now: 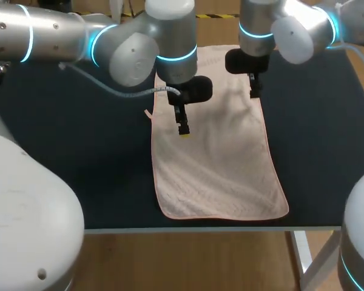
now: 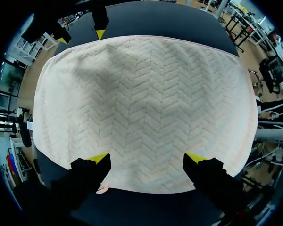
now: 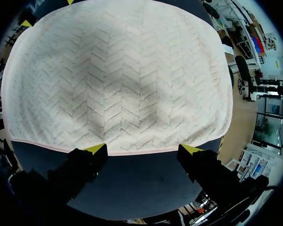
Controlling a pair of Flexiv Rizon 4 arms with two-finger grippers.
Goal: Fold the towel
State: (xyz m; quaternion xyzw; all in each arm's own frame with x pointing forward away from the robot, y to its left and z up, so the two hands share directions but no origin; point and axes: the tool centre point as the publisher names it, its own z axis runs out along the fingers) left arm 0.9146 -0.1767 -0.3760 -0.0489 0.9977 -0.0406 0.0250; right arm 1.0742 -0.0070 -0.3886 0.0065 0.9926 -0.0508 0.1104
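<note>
A cream towel (image 1: 218, 163) with a herringbone weave and a pink hem lies flat on the dark table (image 1: 67, 151), its long side running from far to near. My left gripper (image 1: 183, 124) hangs open over the towel's left edge, about midway along it. In the left wrist view the fingertips (image 2: 99, 157) stand wide apart above the towel (image 2: 146, 94), just inside its hem. My right gripper (image 1: 253, 91) is open over the right edge, farther back. Its own view shows the gripper (image 3: 144, 149) spread above the hem of the towel (image 3: 118, 75), holding nothing.
A small tag (image 1: 148, 113) sticks out from the towel's left hem near the left gripper. Bare table (image 3: 141, 188) shows on both sides of the towel. The towel's near end lies close to the table's front edge (image 1: 218, 228).
</note>
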